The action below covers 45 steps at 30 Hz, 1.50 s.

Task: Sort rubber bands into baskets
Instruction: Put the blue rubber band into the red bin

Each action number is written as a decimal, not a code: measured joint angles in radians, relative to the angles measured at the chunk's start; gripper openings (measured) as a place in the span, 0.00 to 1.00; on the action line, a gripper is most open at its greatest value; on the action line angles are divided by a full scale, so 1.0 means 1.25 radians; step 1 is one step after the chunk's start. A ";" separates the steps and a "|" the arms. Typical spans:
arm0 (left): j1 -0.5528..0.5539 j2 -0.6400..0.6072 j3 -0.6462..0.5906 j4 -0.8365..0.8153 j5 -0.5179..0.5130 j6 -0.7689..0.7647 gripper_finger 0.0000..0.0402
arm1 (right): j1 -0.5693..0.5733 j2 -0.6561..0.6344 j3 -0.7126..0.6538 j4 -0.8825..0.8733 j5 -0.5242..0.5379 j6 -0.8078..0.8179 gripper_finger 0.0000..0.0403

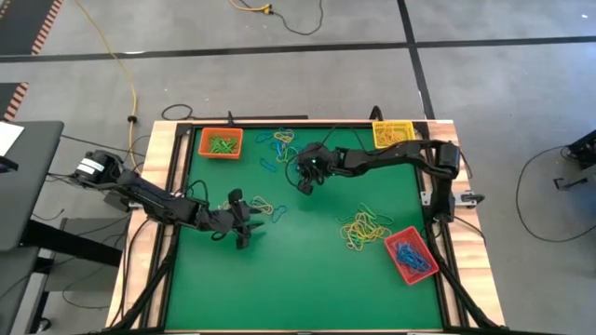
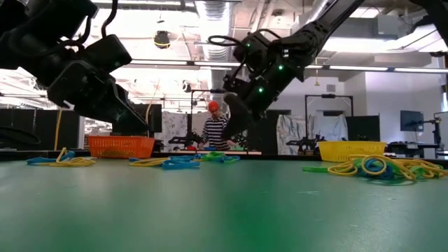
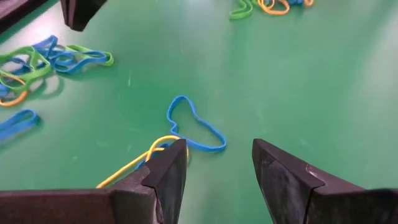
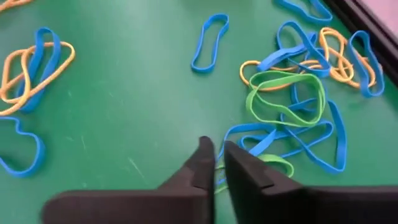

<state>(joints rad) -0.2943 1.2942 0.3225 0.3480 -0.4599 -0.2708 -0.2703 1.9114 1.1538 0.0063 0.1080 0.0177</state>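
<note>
**Two arms over a green tabletop strewn with rubber bands**

From left, we see the orange basket (image 1: 221, 143) of green bands, then the left gripper (image 1: 250, 226), fingers wide, above a blue band (image 3: 194, 127). The right gripper (image 1: 304, 182) hangs nearly closed over loose rubber bands (image 4: 292, 102); whether it grips one, we cannot tell. Farther right sit the yellow basket (image 1: 393, 134) and red basket (image 1: 411, 255). A person (image 2: 212, 130) stands beyond, on grey floor.

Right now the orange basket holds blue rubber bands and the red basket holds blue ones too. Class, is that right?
Not quite. In the high view the orange basket holds green rubber bands, not blue. The red basket does hold blue rubber bands.
</note>
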 joint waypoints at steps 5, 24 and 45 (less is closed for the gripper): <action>0.000 0.000 0.000 0.007 0.008 -0.048 0.43 | -0.003 0.034 0.000 0.012 0.000 0.000 0.39; 0.001 0.000 0.000 0.008 0.001 -0.068 0.43 | -0.018 0.096 0.001 0.061 0.019 -0.021 0.20; 0.001 0.000 0.001 0.002 -0.010 -0.070 0.43 | 0.004 -0.046 0.001 -0.011 0.040 -0.012 0.22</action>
<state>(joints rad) -0.2928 1.2942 0.3233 0.3508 -0.4727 -0.3582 -0.2649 1.8542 1.1549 -0.0079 0.1585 0.0025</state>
